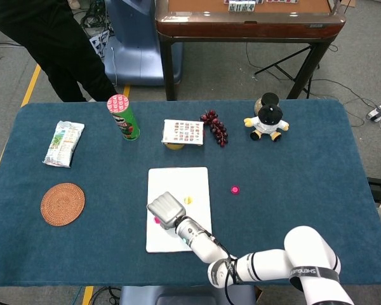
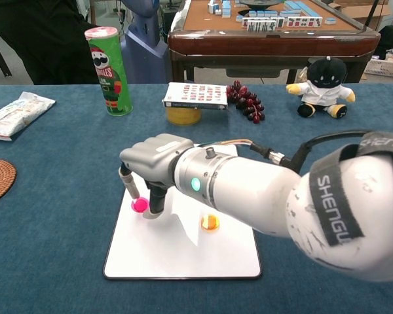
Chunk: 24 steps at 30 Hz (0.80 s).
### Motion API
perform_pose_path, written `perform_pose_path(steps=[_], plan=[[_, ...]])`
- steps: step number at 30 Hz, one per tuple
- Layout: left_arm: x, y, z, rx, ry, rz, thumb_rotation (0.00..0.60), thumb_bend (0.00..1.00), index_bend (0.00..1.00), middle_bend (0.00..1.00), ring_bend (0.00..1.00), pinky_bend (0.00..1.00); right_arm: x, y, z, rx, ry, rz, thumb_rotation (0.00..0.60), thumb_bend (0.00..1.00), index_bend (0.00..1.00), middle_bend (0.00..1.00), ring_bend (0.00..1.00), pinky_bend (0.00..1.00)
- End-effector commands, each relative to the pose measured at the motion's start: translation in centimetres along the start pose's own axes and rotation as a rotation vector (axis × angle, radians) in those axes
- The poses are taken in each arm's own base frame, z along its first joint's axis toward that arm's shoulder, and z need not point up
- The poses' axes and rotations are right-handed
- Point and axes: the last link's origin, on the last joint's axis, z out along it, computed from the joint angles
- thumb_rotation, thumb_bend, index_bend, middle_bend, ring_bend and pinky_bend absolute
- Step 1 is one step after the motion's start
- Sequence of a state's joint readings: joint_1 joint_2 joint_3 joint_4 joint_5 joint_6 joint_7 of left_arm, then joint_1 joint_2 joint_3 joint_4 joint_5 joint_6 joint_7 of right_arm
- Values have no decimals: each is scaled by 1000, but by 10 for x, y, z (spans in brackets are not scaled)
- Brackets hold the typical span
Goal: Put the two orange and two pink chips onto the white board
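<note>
The white board [image 1: 178, 179] [image 2: 183, 256] lies at the middle of the blue table. My right hand [image 1: 166, 210] [image 2: 156, 159] hangs over the board's left edge and pinches a pink chip [image 1: 157, 220] [image 2: 140, 205] between thumb and finger, just above or on the board. One orange chip [image 1: 188, 200] shows on the board in the head view. The chest view shows an orange chip [image 2: 210, 223] on the board beside my forearm. A second pink chip [image 1: 235, 189] sits on the cloth to the right of the board. Only the tip of my left hand shows, at the left edge of the head view.
Along the back stand a green can [image 1: 123, 117] [image 2: 109, 70], a card box on a yellow bowl [image 1: 183, 132] [image 2: 196, 95], grapes [image 1: 215, 126] [image 2: 247, 101] and a plush toy [image 1: 268, 119] [image 2: 323, 86]. At left lie a snack bag [image 1: 63, 143] and a woven coaster [image 1: 62, 204].
</note>
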State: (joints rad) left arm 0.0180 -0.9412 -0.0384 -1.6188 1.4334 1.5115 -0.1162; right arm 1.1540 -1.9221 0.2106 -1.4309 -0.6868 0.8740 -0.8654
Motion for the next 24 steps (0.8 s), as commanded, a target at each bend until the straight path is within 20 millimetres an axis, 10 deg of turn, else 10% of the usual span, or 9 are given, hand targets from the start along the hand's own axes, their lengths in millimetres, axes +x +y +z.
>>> perform_pose_path(steps=[1, 13, 24], plan=[[0, 0, 0, -2, -3, 2, 600, 322, 474, 476, 448, 593, -1, 0, 0, 1, -3, -1, 600, 285, 527, 1000, 1000, 1000], [-1, -1, -1, 2, -6, 6, 600, 322, 477, 476, 448, 593, -8, -4, 3, 10, -11, -7, 600, 277, 527, 1000, 1000, 1000], [-2, -3, -2, 0, -9, 8, 600, 322, 477, 476, 448, 593, -8, 4, 1, -7, -9, -6, 600, 61, 361, 1000, 1000, 1000]])
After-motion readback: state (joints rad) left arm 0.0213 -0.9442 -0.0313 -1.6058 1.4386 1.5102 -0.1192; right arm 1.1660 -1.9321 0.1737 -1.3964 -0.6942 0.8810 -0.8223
